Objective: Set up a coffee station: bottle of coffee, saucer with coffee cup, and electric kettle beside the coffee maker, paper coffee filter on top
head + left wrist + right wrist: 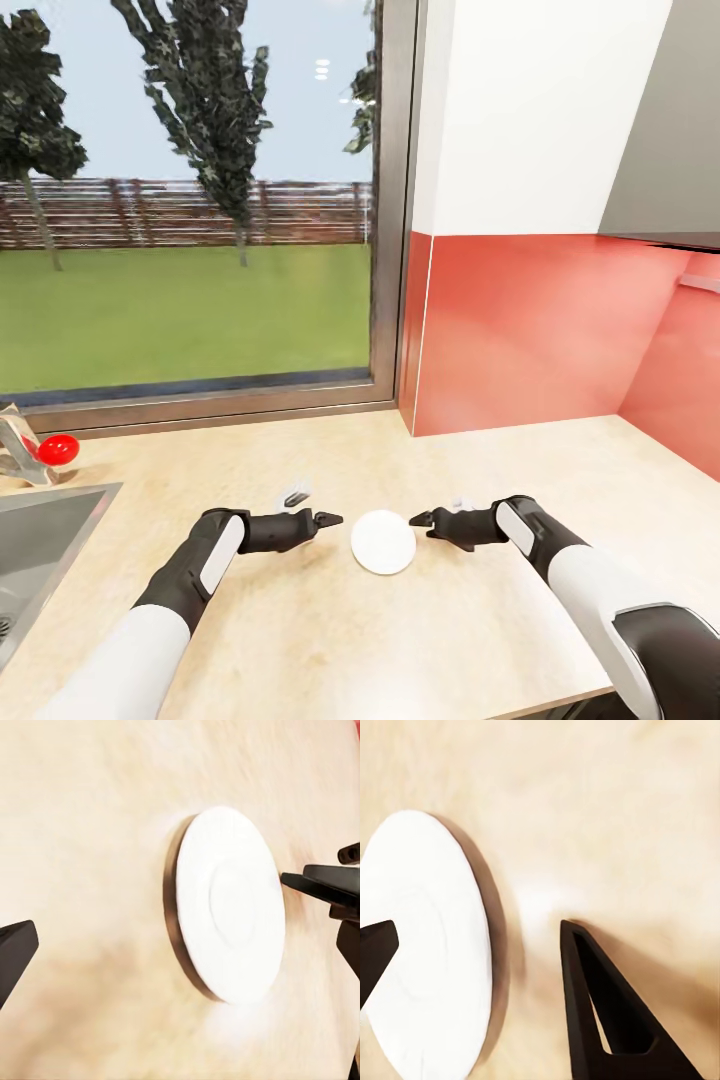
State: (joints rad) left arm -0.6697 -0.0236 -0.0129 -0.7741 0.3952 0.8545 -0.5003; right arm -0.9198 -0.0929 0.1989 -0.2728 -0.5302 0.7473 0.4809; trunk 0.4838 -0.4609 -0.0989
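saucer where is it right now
In the head view the saucer lies flat on the kitchen countertop, between the left tool and the right tool, right of the sink.

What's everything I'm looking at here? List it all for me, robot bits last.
saucer: one, white, flat on the countertop between the two grippers
kitchen countertop: one, light wood-look, in front of the robot
sink: one, grey metal, at the left
tap: one, metal with a red knob, behind the sink
window: one, behind the countertop
backsplash: red, at the right
left gripper: one, black, open, left of the saucer
right gripper: one, black, open, right of the saucer
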